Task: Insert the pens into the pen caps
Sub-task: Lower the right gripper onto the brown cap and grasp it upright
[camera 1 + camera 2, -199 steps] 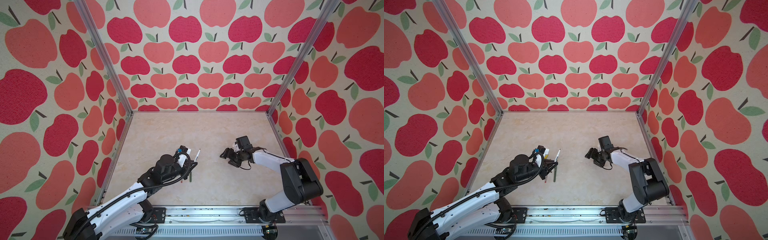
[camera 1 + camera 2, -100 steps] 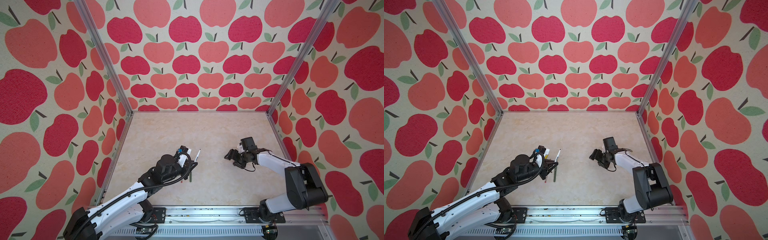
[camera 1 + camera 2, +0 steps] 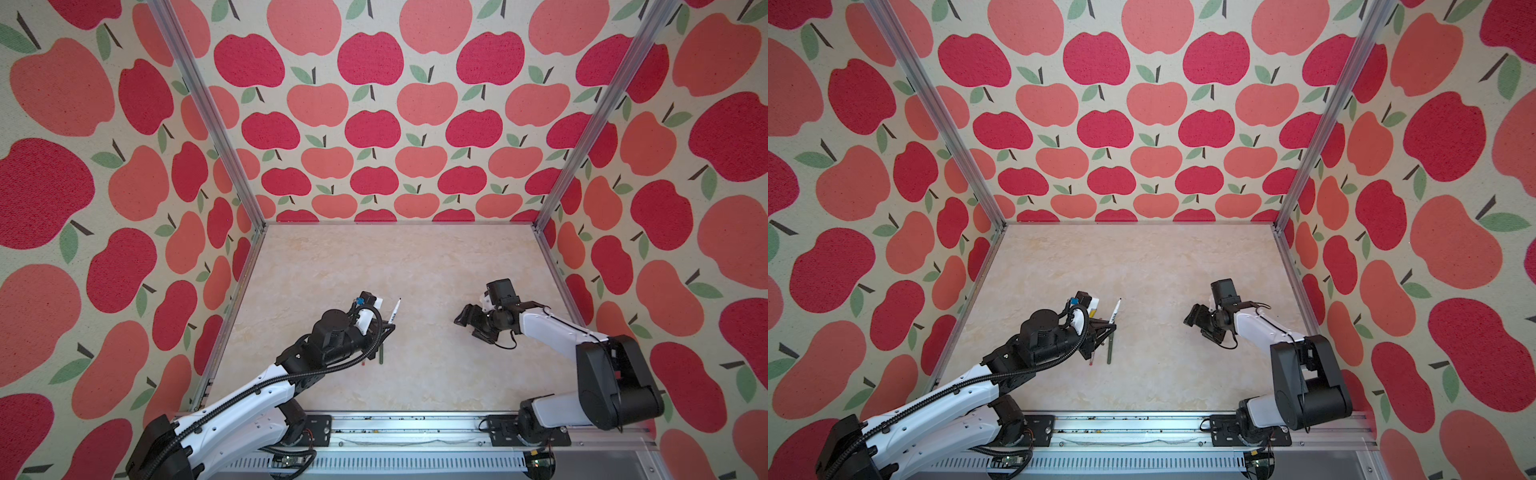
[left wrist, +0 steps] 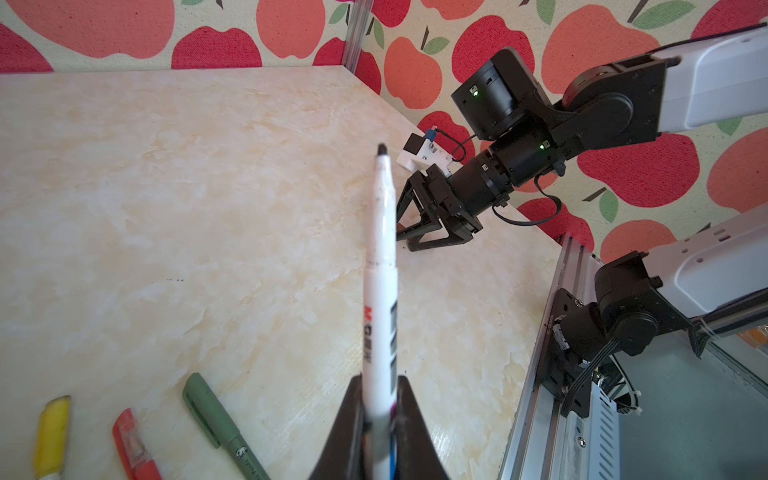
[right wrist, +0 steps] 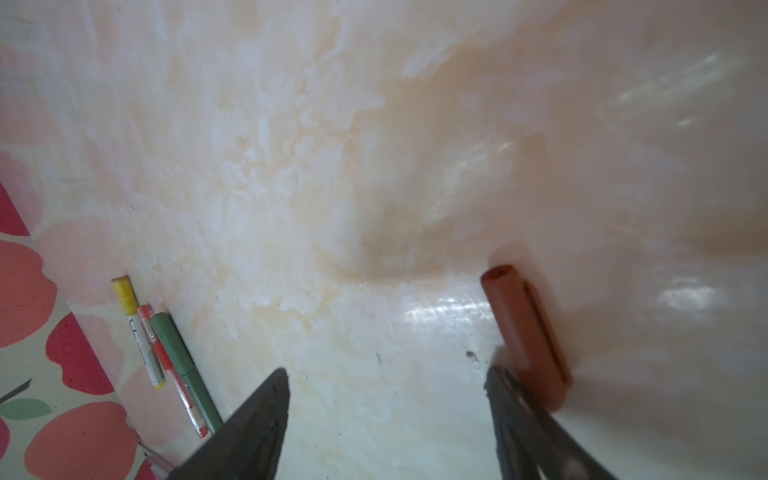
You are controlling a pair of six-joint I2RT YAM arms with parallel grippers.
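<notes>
The white pen (image 4: 380, 270) with the dark tip is the one in work now. My left claw (image 4: 379, 386) is clenched on its lower end and holds it raised above the counter (image 4: 166, 187), with the bare tip pointing upward. Its partner, the brown cap (image 5: 524, 332), shows only in the right wrist view, a little blurred. It seems to lie on the counter with its open mouth turned away from the claw. It sits just by the tip of one finger of my right claw (image 5: 386, 372), not between the two. This claw is released, spread wide, and grasps nothing; whether the finger touches the cap I cannot tell. Near the left arm three more pens lie side by side: a yellow-capped pen (image 4: 52, 432), a red pen (image 4: 133, 440) and a green pen (image 4: 220, 419). Each seems to wear its cap, so I judge this is the last pair. The step in hand is to fetch the cap for the waiting pen. For the next move I should shift the right claw sideways until the cap is between the fingers, then close across its body and leave the mouth free. After that I should lift it, turn the mouth to the pen tip, bring both on one line and push. The cap is round and light, so I think a sideways touch could roll it away.
</notes>
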